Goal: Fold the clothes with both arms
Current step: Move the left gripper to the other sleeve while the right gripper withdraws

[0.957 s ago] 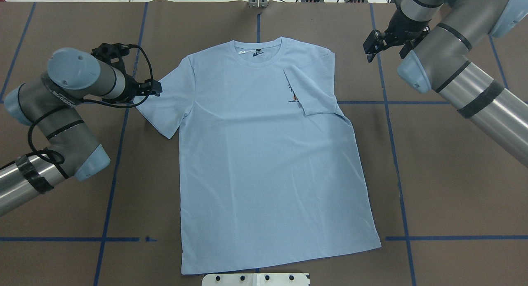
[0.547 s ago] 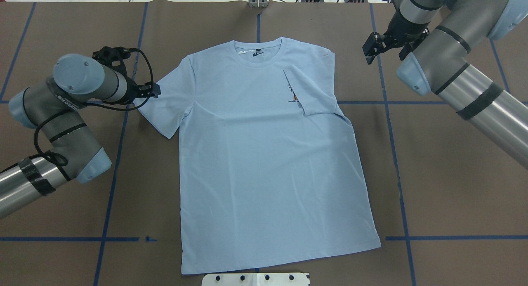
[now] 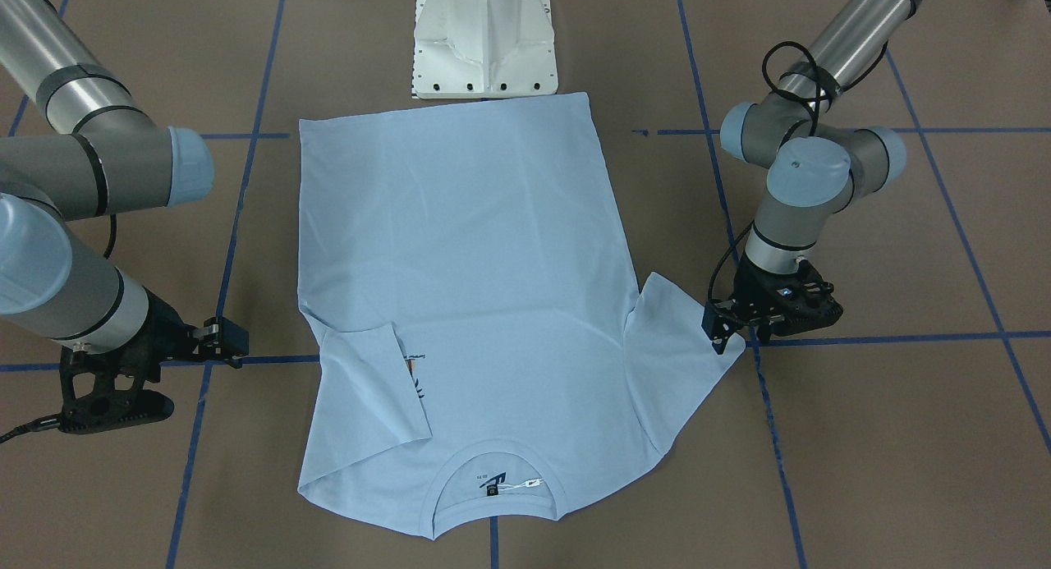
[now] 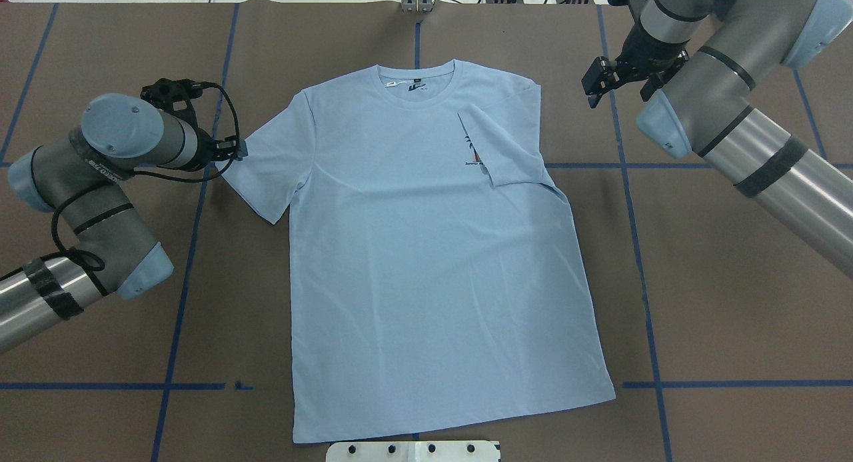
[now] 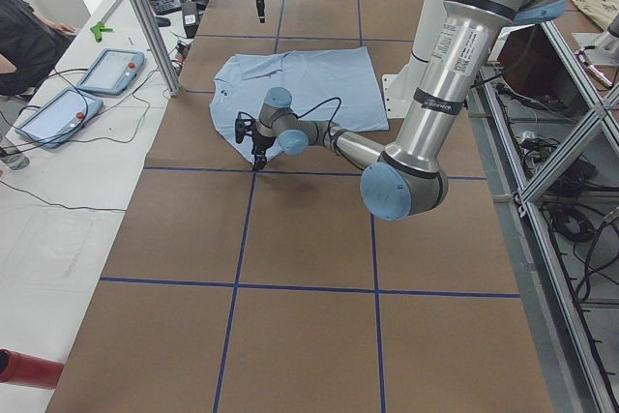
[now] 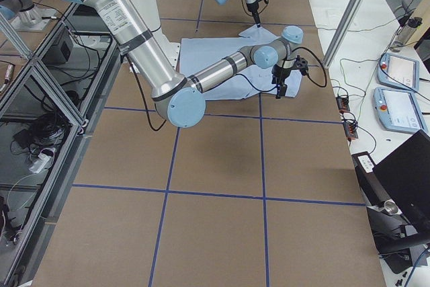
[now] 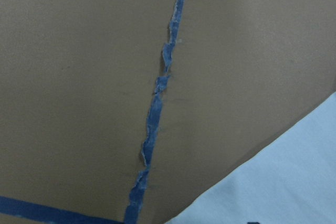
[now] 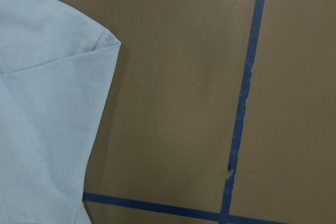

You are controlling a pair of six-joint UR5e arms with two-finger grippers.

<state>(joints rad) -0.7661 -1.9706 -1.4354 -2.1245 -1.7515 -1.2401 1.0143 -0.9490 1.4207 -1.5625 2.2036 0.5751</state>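
Backing outward, the left fingers [image 4: 238, 149] now sit at the spread sleeve's [image 4: 266, 169] edge; whether they grip it, I cannot tell. Well clear, the right fingers [image 4: 590, 83] hang parted. The T-shirt [image 4: 426, 262] lies flat on the worktop [image 4: 733, 282]: 1 sleeve is folded in, all else remains.

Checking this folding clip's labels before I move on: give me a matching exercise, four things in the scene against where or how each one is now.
Things:
1. left black two-finger gripper
2. right black two-finger gripper
3. right-side sleeve of the light blue T-shirt
4. white pedestal base

States:
A. folded inward over the chest
B. at the edge of the outspread sleeve
C. over bare brown table, apart from the shirt
D. next to the hem

Pairs: 1-B; 2-C; 3-A; 4-D
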